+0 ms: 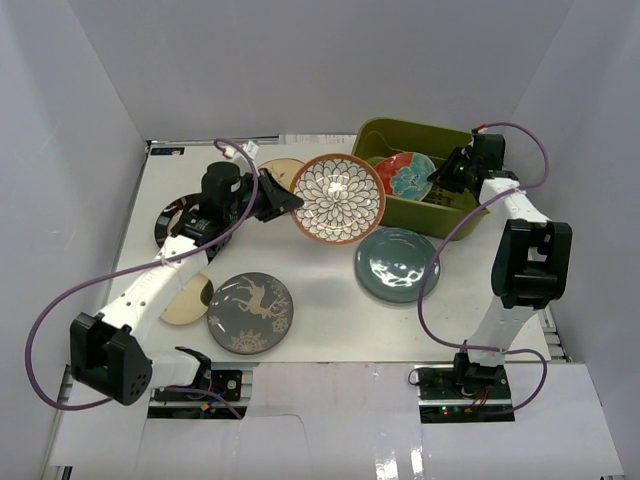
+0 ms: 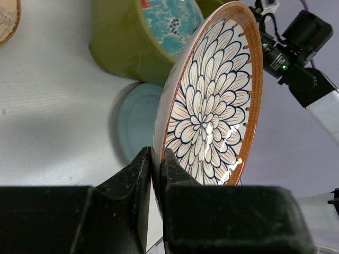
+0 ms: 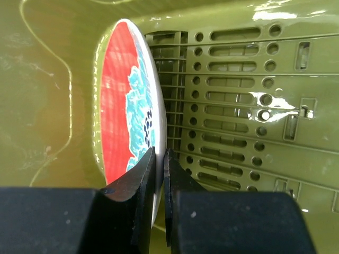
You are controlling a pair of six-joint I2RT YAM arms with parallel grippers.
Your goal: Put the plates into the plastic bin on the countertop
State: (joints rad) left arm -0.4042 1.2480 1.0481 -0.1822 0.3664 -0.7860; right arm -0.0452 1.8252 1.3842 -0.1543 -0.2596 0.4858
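My left gripper is shut on the rim of the brown-rimmed white lattice plate and holds it tilted above the countertop, left of the olive-green plastic bin. In the left wrist view the plate stands on edge between my pads. My right gripper is shut on the red plate with teal flower inside the bin. In the right wrist view that plate stands on edge over the slotted bottom. The teal-grey plate, the deer plate, the small cream plate, the tan floral plate and the black-rimmed plate lie on the countertop.
White walls enclose the countertop on the left, back and right. Purple cables loop from both arms, the right one crossing the teal-grey plate's right edge. The left arm lies over the cream and black-rimmed plates.
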